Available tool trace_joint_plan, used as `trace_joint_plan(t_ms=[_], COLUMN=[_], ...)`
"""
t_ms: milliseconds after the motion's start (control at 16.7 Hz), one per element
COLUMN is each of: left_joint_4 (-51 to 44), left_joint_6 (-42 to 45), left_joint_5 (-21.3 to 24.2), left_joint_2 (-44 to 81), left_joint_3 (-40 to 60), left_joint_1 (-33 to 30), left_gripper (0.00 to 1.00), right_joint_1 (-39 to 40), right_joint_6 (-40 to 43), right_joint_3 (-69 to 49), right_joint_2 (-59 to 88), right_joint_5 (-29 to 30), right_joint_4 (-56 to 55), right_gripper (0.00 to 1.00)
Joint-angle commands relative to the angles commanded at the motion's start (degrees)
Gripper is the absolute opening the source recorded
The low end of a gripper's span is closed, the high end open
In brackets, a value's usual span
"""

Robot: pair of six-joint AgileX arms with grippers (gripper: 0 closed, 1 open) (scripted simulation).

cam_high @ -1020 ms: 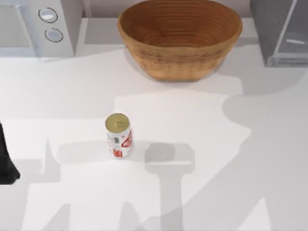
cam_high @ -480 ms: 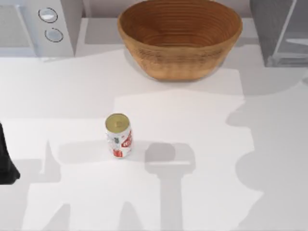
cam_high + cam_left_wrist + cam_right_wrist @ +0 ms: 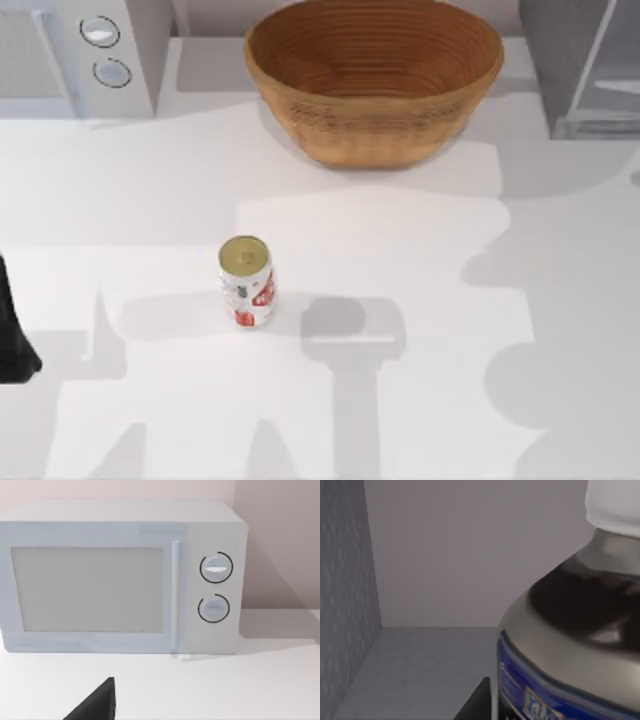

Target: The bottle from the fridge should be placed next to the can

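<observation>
Right claw (image 3: 479, 700) is inside the fridge (image 3: 580, 65), judging by the right wrist view: grey walls and a grey shelf floor around it, and the bottle (image 3: 570, 645) very close, its white cap, dark liquid at the shoulder and blue label band all near the camera. One dark finger edge pokes up just beside the bottle's label; whether the claw is wide, narrow or closed on the bottle, cannot tell. Bottle stands upright on the fridge shelf, so it looks not yet lifted out

Top view: fridge sits at the back right corner of the counter (image 3: 420, 300), door panel swung open, presumably so the arm can reach in. Can (image 3: 246, 282) stands upright left of centre, gold top up, red markings facing the front, well apart from the fridge. Bare counter on both sides of the can, so room to set the bottle just beside it. Wicker basket (image 3: 374, 80) at the back centre, between the microwave (image 3: 80, 55) and the fridge; it lies off the likely straight path from fridge to can

Left claw (image 3: 95, 707) is parked at the left edge of the counter, facing the microwave with its two round knobs; only a dark tip visible, finger state not readable

Judgement: step in hand is the grasp inside the fridge; carry and placement remain
</observation>
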State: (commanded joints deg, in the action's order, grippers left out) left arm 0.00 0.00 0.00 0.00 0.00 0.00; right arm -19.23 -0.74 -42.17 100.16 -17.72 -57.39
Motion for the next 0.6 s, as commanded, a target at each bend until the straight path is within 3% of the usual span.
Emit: trace_joint_plan(t_ms=[180,300,600], left_joint_4=[0.0,0.0,0.0], left_joint_6=[0.0,0.0,0.0], left_joint_5=[0.0,0.0,0.0], left_joint_2=[0.0,0.0,0.0], left_joint_3=[0.0,0.0,0.0], left_joint_1=[0.0,0.0,0.0], left_gripper=[1.0,1.0,1.0], right_joint_1=[3.7,9.2,30.8], right_joint_6=[-0.1,-0.3,-0.6], right_joint_3=[-0.2,-0.1,1.0], right_joint_2=[1.4,3.3,8.6], right_joint_5=[3.7,9.2,30.8], right_joint_4=[-1.7,-3.8,-9.9], right_gripper=[0.0,0.0,0.0])
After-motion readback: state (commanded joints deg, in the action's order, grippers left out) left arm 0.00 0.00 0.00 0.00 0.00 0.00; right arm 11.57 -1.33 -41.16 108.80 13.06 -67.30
